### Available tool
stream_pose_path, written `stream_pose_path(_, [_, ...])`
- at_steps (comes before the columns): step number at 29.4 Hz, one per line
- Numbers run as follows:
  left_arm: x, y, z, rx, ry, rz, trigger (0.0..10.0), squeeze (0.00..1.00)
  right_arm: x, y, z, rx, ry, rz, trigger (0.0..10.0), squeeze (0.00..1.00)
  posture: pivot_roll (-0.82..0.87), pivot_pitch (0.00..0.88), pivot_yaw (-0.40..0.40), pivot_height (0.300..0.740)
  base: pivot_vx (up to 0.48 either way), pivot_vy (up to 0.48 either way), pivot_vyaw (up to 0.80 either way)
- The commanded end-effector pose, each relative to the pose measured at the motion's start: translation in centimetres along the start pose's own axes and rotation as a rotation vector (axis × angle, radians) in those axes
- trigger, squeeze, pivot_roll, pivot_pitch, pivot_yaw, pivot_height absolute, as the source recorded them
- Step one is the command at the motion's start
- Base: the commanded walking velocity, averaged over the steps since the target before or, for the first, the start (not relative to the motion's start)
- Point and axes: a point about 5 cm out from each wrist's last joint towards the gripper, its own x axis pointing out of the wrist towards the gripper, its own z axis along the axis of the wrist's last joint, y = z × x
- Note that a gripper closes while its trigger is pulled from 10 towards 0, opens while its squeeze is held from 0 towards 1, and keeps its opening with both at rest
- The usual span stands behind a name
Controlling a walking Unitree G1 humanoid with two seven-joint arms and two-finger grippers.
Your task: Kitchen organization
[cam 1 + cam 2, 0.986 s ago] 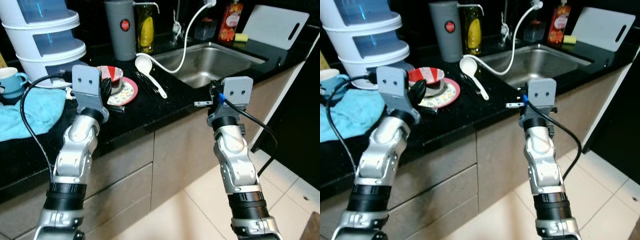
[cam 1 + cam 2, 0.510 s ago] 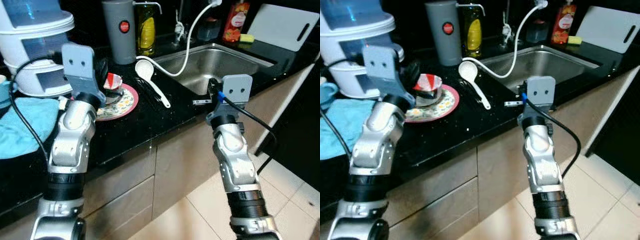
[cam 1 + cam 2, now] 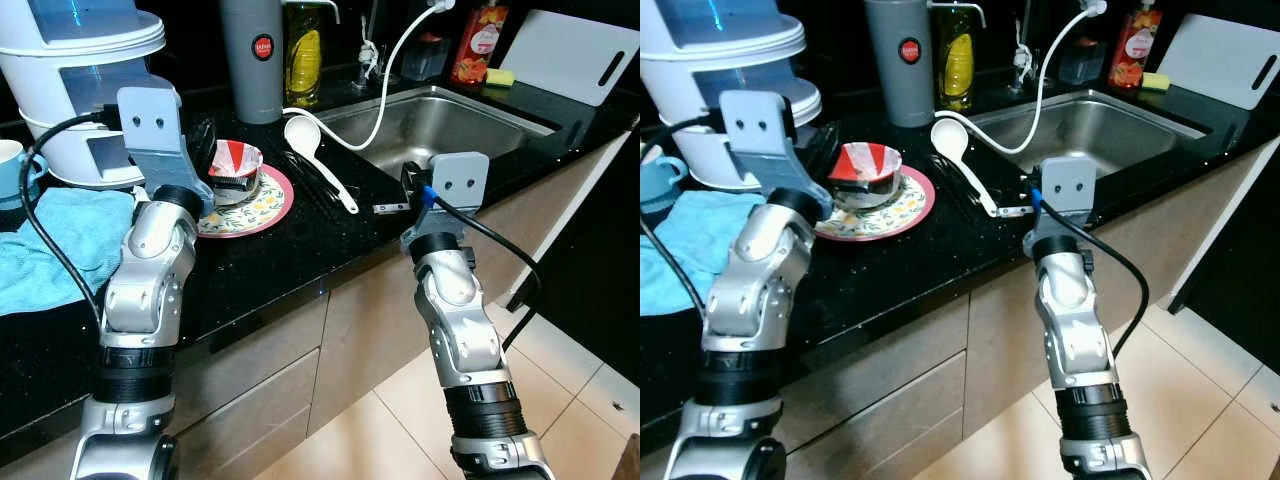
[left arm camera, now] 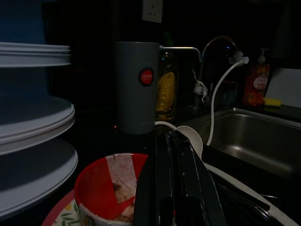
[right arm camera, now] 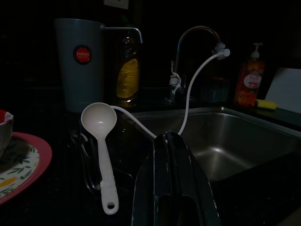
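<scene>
Black stone table (image 3: 280, 250) carries a red bowl (image 3: 235, 165) on a floral plate (image 3: 262, 203), with a white ladle (image 3: 318, 160) lying between the plate and the steel sink (image 3: 440, 118). Left gripper (image 4: 175, 141) hovers just beside the bowl's rim, its fingers (image 4: 162, 179) pressed together on nothing. Right gripper (image 5: 171, 141) hangs at the table edge near the ladle, fingers likewise clenched and empty.

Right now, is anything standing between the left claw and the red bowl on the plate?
Nothing visible does. The left claw, fingers together, sits right at the red bowl on the flowered plate, with no object between them. The white ladle lies off to the sink side and the blue towel on the other side.
</scene>
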Motion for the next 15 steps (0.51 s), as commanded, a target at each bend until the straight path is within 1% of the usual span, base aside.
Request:
stream_pose_path(1, [0.01,-0.09,0.30,-0.004,-0.004,-0.001,10.0,0.00,-0.17,-0.09,-0.32,0.015,0.021,-0.010,10.0,0.00,-0.03,0.079,0.009,0.740,0.000,0.000,0.00])
stream_pose_path(5, [-0.05,-0.20,0.23,0.008,0.000,-0.009,10.0,0.00,-0.08,-0.17,-0.39,-0.007,0.028,-0.006,10.0,0.00,-0.03,0.079,0.009,0.740,0.000,0.000,0.00])
stream_pose_path(8, [-0.09,-0.28,0.20,0.012,0.002,-0.013,10.0,0.00,-0.08,-0.26,-0.41,-0.004,0.030,-0.012,10.0,0.00,-0.03,0.079,0.009,0.740,0.000,0.000,0.00])
stream_pose_path(11, [-0.15,-0.38,0.19,0.014,0.002,-0.017,10.0,0.00,-0.08,-0.45,-0.42,0.008,0.031,-0.023,10.0,0.00,-0.03,0.079,0.009,0.740,0.000,0.000,-0.52])
stream_pose_path(15, [-0.12,-0.58,0.42,0.030,-0.005,-0.027,10.0,0.00,-0.06,-0.86,-0.39,0.011,0.034,-0.046,10.0,0.00,-0.03,0.079,0.008,0.740,0.000,0.000,0.80])
